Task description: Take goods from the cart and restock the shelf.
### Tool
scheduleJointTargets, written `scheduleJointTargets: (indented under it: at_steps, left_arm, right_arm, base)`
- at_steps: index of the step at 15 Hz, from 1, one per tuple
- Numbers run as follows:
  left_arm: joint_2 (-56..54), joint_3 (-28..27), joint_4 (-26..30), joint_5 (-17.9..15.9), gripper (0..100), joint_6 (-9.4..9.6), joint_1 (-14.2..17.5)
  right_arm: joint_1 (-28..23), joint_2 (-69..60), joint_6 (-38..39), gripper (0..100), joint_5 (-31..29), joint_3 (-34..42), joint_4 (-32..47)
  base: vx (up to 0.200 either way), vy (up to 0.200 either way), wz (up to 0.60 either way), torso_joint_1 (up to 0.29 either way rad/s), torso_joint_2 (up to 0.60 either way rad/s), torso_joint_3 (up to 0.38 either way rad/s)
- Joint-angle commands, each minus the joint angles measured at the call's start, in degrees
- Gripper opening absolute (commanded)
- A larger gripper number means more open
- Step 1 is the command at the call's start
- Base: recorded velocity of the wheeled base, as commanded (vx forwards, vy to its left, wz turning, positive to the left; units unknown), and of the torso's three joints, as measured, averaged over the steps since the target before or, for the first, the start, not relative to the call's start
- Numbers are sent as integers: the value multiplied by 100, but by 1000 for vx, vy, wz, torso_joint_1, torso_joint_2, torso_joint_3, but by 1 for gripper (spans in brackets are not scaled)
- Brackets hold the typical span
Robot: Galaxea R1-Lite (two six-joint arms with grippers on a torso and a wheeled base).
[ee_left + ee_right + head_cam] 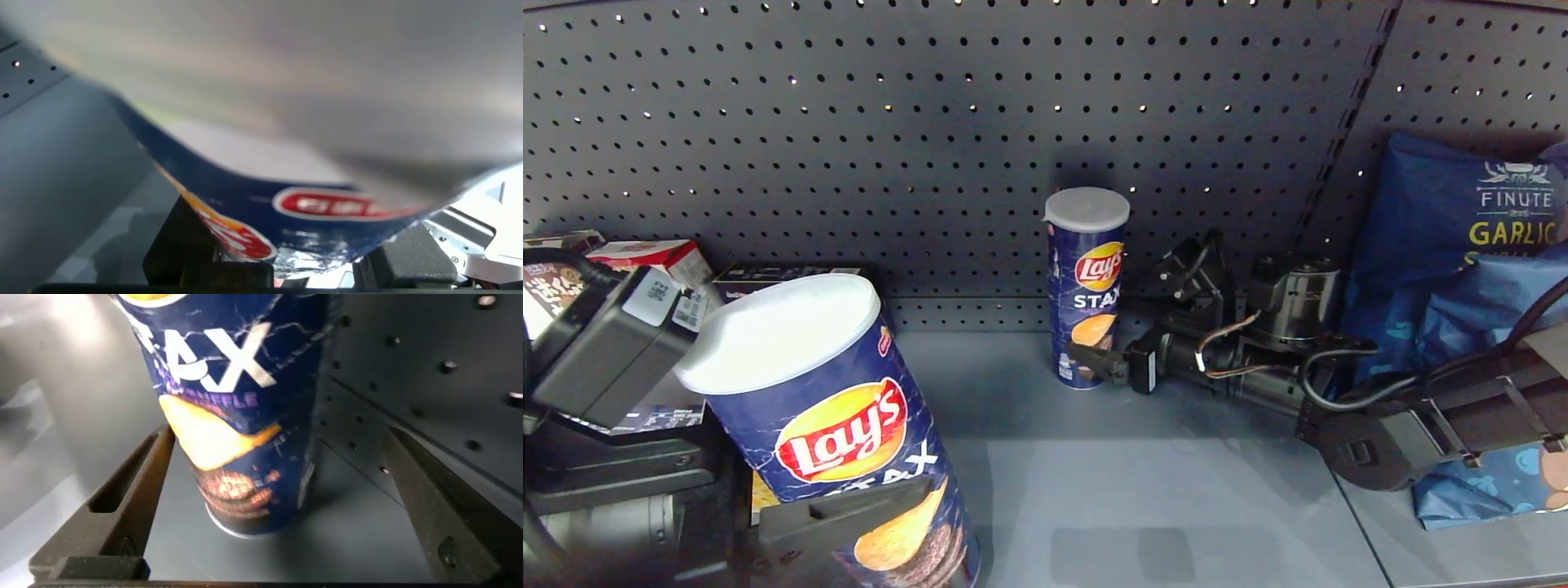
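A blue chip can (1086,286) with a clear lid stands upright on the grey shelf (1160,490) close to the pegboard back wall. My right gripper (1088,359) is open around its lower part. In the right wrist view the two fingers (122,514) flank the can (237,433) with gaps on both sides. A second, identical can (833,425) is held tilted at the lower left, above the shelf's front, with my left gripper (866,523) shut on its lower half. In the left wrist view that can (310,204) sits right against the camera.
Several snack boxes (645,253) and a dark box (784,273) stand at the back left. Blue snack bags (1462,237) lean at the right, beside my right arm. The pegboard wall (931,122) closes the back. Bare shelf floor lies between the two cans.
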Motion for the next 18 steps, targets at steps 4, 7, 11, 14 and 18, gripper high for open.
scheduleJointTargets:
  at_steps: [4, 7, 11, 14, 18]
  left_arm:
    - [-3, 63, -9, -1, 0, -1, 0]
    - [-12, 98, -18, -1, 0, -1, 0]
    - [-20, 116, -9, 8, 0, -10, 8]
    - [-38, 177, -9, -1, 0, -10, 8]
    - [-82, 168, -9, -1, 0, -10, 0]
  right_arm:
    - [37, 322, -4, 100, 3, -281, 0]
    - [64, 498, 110, 100, 30, -395, -176]
    - [222, 480, 145, 0, -23, -377, -255]
    - [477, 287, 154, 0, -278, -201, -237]
    - [732, -364, 128, 0, -796, 405, -114]
  base:
    - [0, 0, 0, 0, 0, 0]
    - [0, 0, 0, 0, 0, 0]
    - [0, 0, 0, 0, 0, 0]
    - [0, 0, 0, 0, 0, 0]
    - [0, 0, 0, 0, 0, 0]
